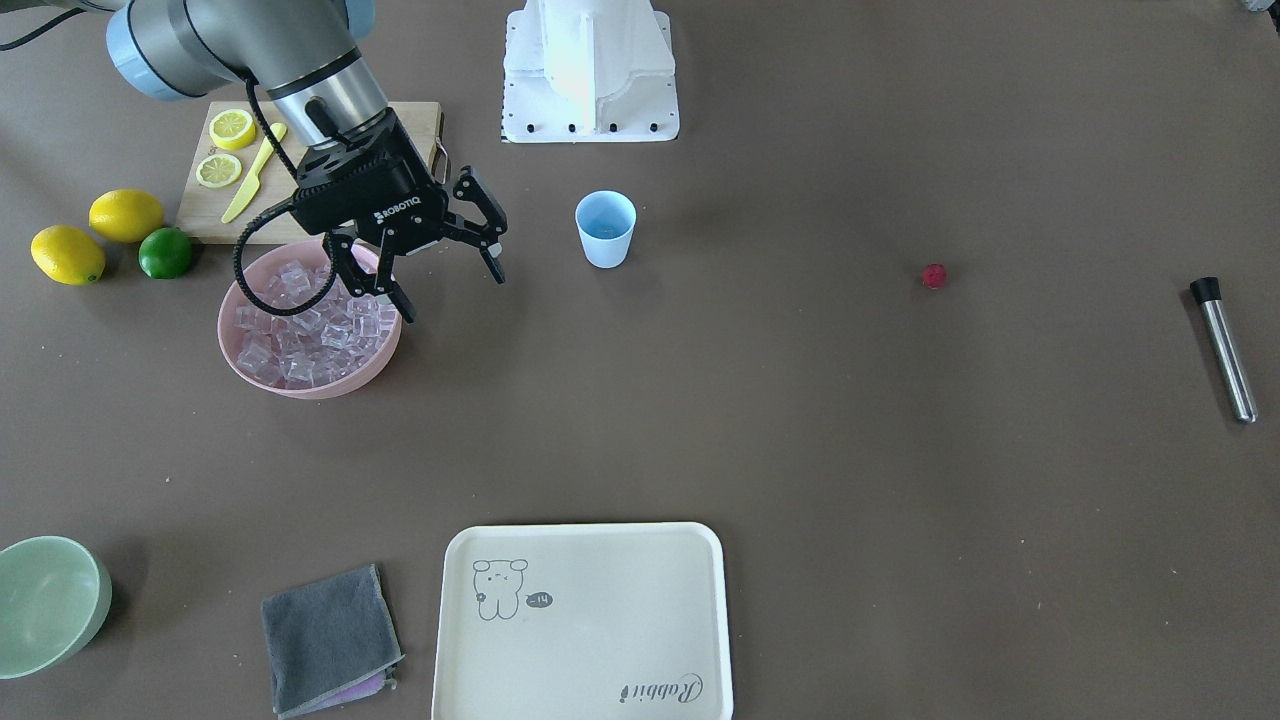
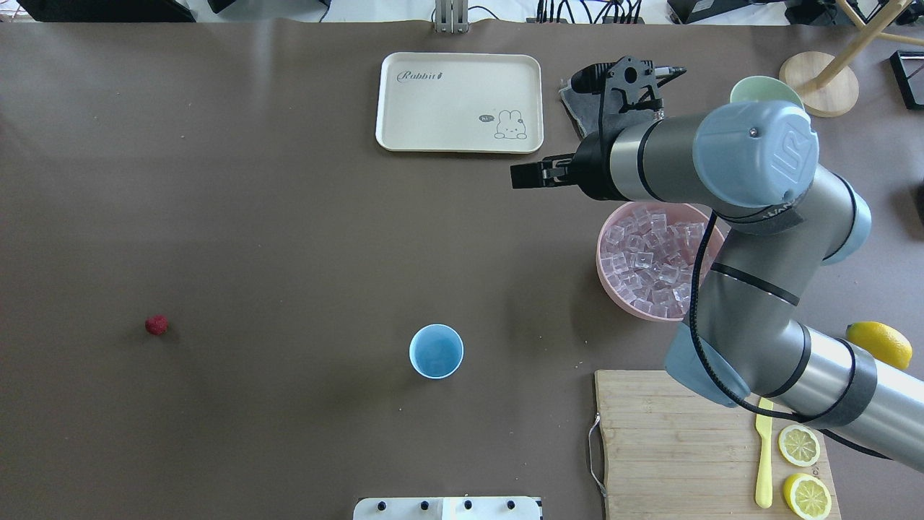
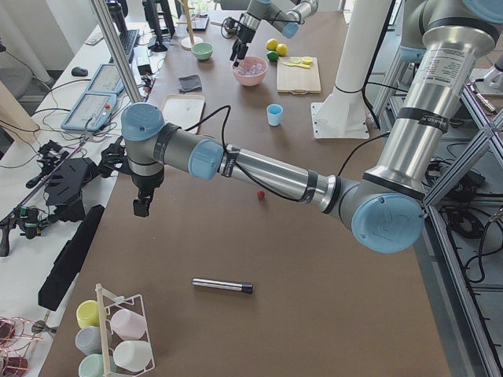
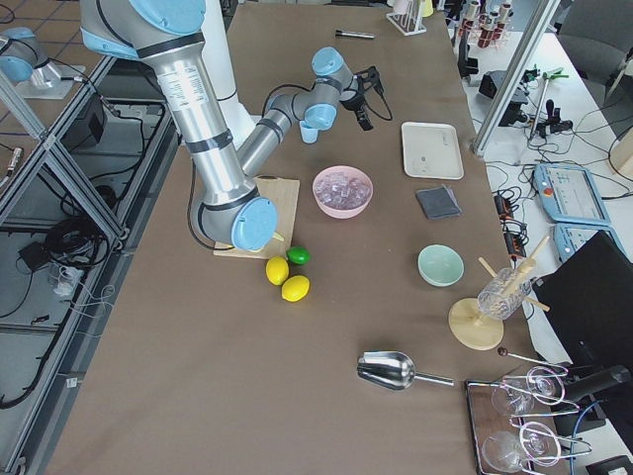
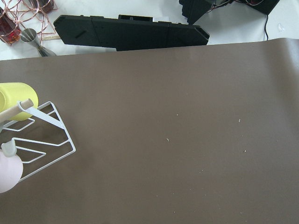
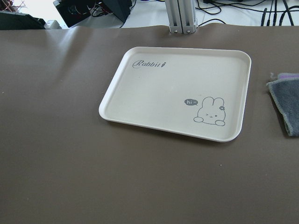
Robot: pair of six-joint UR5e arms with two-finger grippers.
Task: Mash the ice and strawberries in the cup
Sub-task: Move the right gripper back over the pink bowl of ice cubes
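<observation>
We see the right gripper (image 1: pixel 450 292) with its jaws spread wide and nothing between them. It hangs tilted over the rim of the pink bowl (image 1: pixel 240 370), on the side toward the cup (image 1: pixel 605 230).

The bowl is full of ice (image 1: pixel 300 340): clear, colourless cubes, many alike, heaped together. The cup is light blue, tapered and without handle. It stands upright on the table (image 1: pixel 800 480), near the bowl but apart from it, and from above its inside looks plain blue.

The strawberry (image 1: pixel 934 276) is one tiny dark red berry with a bumpy skin. It lies alone on the table, well apart from the cup, on the robot's left side. Farther to that side lies a metal rod (image 1: pixel 1225 350) with a black end.

Behind the bowl is a board (image 1: pixel 195 215) with lemon slices (image 1: pixel 232 129) and a yellow knife (image 1: pixel 250 178).

The left gripper (image 3: pixel 141 206) shows only in a side view, pointing down near the table's edge opposite the robot. Its jaws stand wide open
</observation>
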